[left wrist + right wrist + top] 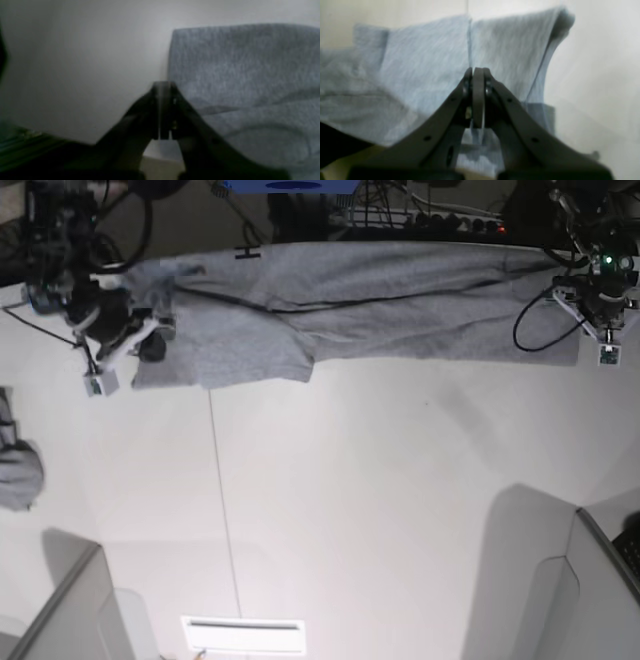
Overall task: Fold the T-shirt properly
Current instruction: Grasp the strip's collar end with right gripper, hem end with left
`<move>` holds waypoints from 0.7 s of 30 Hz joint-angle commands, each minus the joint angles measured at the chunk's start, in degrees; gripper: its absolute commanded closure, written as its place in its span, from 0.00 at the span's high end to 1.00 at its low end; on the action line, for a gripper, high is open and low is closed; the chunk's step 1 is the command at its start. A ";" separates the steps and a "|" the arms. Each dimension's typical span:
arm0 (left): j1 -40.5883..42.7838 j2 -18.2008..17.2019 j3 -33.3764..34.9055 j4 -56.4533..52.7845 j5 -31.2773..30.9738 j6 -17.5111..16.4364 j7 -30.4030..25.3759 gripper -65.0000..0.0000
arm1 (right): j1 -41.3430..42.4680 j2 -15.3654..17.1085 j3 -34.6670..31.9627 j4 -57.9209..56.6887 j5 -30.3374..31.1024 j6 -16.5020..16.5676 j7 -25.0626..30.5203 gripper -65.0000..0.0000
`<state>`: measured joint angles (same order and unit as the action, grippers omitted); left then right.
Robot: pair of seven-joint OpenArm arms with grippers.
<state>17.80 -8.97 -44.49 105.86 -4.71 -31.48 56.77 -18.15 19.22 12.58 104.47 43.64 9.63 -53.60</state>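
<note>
T-shirt (340, 305) spread along table (380, 500) far edge; left pincer (163, 110) closed empty, right pincer (477, 97) likewise.

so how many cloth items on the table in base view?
2. The T-shirt lies stretched along the far edge between the two arms. A small grey cloth lump sits at the view's left edge, partly cut off. More could be hidden outside the frame.

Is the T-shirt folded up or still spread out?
Partly folded: the T-shirt lies as a long band along the table's far edge, one sleeve end doubled over.
</note>
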 commanded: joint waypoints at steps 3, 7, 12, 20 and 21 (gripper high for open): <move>-1.58 -0.83 -0.21 -2.88 0.36 0.50 -0.73 0.00 | 3.08 0.16 -0.58 -2.27 -5.35 0.17 0.99 0.00; -2.55 -0.83 -0.21 -7.27 0.45 0.58 -0.91 0.00 | 6.24 -2.92 -0.31 -7.37 -16.87 0.44 2.40 0.00; -3.17 -0.83 -0.04 -14.48 0.45 3.92 -7.15 0.00 | 9.05 -4.85 -0.05 -16.51 -23.81 0.44 6.44 0.00; -8.88 -1.09 3.74 -22.57 0.36 9.20 -10.84 0.00 | 15.12 -4.76 0.04 -25.83 -23.90 0.00 9.78 0.00; -10.29 -1.09 3.74 -22.66 0.36 9.64 -10.84 0.00 | 16.35 -4.59 0.04 -26.62 -23.90 0.00 9.78 0.00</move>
<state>7.64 -10.00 -41.06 83.40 -4.67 -21.52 43.48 -1.89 14.09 12.53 78.46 22.22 10.70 -41.19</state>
